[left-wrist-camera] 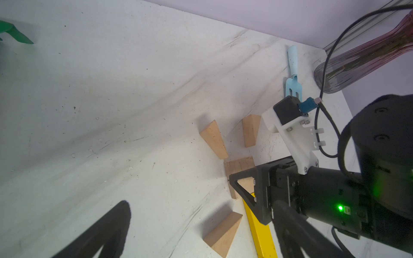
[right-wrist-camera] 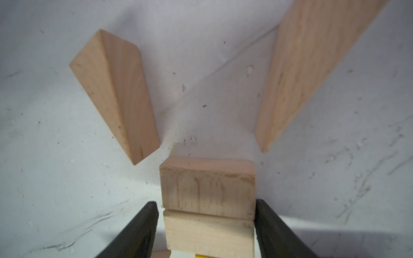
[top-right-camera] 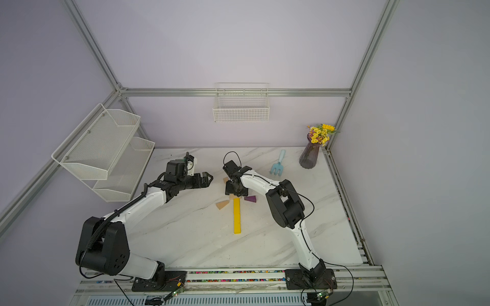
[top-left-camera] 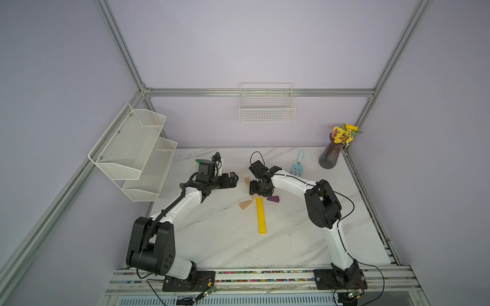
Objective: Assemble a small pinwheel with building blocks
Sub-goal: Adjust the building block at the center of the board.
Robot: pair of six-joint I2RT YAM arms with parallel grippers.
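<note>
Marble tabletop point(top-left-camera: 225, 246), pinwheel point(left-wrist-camera: 240, 165) lying flat around the middle. Left end effector point(top-right-camera: 208, 180) hovering wide open, nothing in it, just left of blocks. Right end effector point(right-wrist-camera: 206, 202) straddling wood hub blocks point(right-wrist-camera: 207, 185), one finger touching, honestly can't tell if clamped. Yellow stick point(top-left-camera: 261, 216) runs from hub toward robot. Purple wedge point(top-left-camera: 273, 198) on right, wood wedge point(top-left-camera: 245, 204) on left.

Mid-table point(top-left-camera: 212, 238), the two hub blocks point(right-wrist-camera: 207, 189) sit touching, one behind the other, and the right gripper point(right-wrist-camera: 206, 202) is right over them, jaws on either side. The stick point(top-left-camera: 261, 216) runs from the hub toward the front edge. Close around the hub lie the rear-left wedge point(top-left-camera: 247, 181), rear-right wedge point(left-wrist-camera: 251, 130), front-left wedge point(top-left-camera: 246, 204) and front-right wedge point(top-left-camera: 273, 198). The fork point(top-left-camera: 297, 165) lies behind and to the right, the vase point(top-left-camera: 328, 156) stands in the back right corner, and the left gripper point(top-right-camera: 209, 180) hovers left of the wedges.
</note>
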